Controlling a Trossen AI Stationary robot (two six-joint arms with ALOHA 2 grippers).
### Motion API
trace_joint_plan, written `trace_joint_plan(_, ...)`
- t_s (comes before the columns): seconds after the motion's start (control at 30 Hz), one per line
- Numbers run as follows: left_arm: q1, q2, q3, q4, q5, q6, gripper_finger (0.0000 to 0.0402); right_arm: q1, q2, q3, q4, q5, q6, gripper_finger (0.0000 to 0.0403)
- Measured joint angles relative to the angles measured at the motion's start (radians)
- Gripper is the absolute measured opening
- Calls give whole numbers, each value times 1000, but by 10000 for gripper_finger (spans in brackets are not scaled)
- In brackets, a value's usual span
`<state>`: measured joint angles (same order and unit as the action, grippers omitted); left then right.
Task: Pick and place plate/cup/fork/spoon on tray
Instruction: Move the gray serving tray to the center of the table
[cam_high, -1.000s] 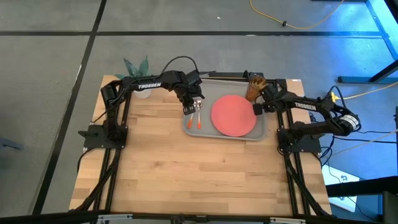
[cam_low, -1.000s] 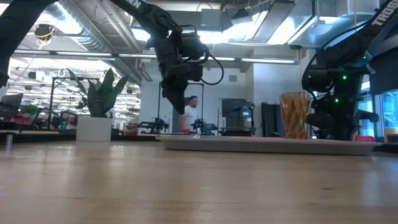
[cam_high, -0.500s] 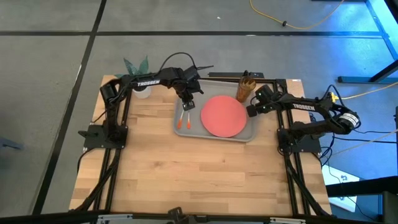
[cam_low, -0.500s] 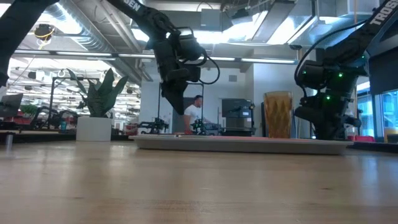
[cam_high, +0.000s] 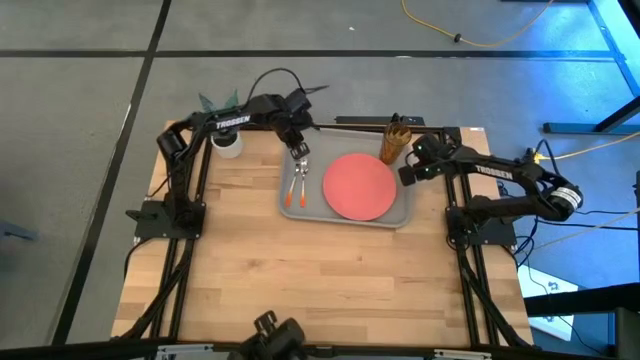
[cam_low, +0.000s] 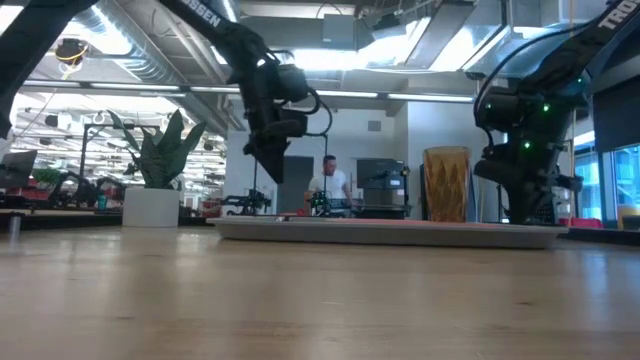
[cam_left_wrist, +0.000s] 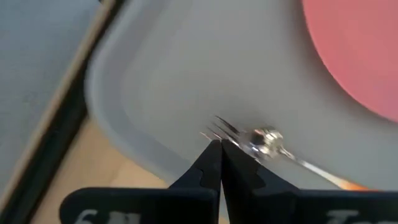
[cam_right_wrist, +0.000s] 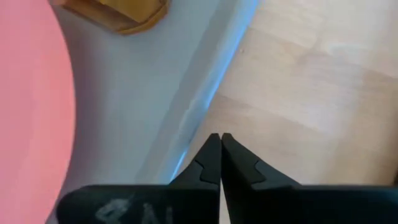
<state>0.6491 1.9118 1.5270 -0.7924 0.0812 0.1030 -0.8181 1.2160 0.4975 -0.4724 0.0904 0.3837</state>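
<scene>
The grey tray (cam_high: 290, 210) lies on the wooden table. On it are the coral plate (cam_high: 358, 186), the amber cup (cam_high: 394, 141) standing in its far right corner, and the fork (cam_left_wrist: 222, 127) and spoon (cam_left_wrist: 265, 140) side by side at its left end (cam_high: 295, 187). My left gripper (cam_high: 298, 151) hangs shut above the tray's far left corner, well clear of it in the low view (cam_low: 272, 172). My right gripper (cam_high: 407, 174) is shut at the tray's right rim (cam_right_wrist: 198, 109). My right gripper points steeply down with its shut fingertips (cam_right_wrist: 212, 147) over the right rim of the tray (cam_right_wrist: 186, 134). Whether they touch the rim, I cannot tell. My left gripper touches nothing.
A white pot with a green plant (cam_high: 227, 143) stands at the table's far left corner, close to the left arm. Bare wood (cam_high: 330, 280) fills the near half of the table. A person (cam_low: 330, 185) shows in the room beyond the table.
The tray has slid toward the table's left edge, taking the plate, cup, fork and spoon along, then stopped. My right gripper went left with its right rim. My left gripper has drawn off toward the far edge, away from the fork and spoon, staying shut.
</scene>
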Motion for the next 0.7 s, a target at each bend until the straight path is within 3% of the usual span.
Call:
trace_joint_plan(0.07, 16, -2, 7, 1, 9, -18, 0, 0, -21, 18, -51, -15, 5, 4)
trace_joint_plan(0.2, 18, -2, 7, -78, 64, -22, 0, 8, -64, 39, -142, -142, 15, 4)
trace_joint_plan(0.4, -33, -2, -57, -185, 118, 27, 0, 112, -95, 40, -166, -304, 57, 4)
trace_joint_plan(0.7, -87, -1, -178, -129, 96, 38, 0, 308, -95, 40, -159, -300, 220, 4)
